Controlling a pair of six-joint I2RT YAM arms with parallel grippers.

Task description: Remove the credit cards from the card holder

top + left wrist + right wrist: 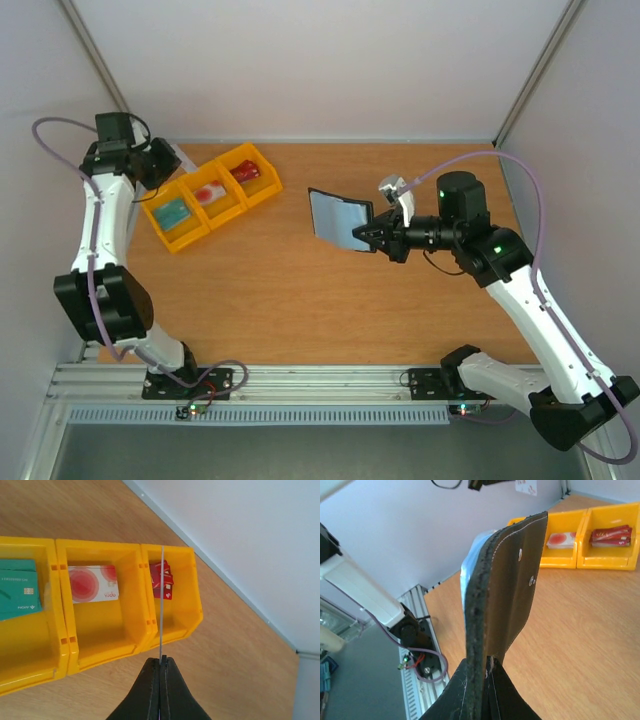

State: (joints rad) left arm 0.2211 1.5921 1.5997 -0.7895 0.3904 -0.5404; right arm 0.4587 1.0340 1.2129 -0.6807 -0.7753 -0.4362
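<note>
- Left gripper [160, 666] clamped on credit card [162, 610], edge-on, jutting straight ahead of fingertips.
- Beyond card tip: end yellow bin [196, 597], red cards [168, 582] lying inside.
- Card sits near bin's left divider, so nudge right and lower before release.
- Right gripper [372, 237] pinches card holder [338, 216], open, ahead of its tips.

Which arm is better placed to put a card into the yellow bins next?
Left. The left pincer is shut on a thin card, seen edge-on, just over the bins. The right pincer is clamping the open wallet in the air, well away from them.
</note>
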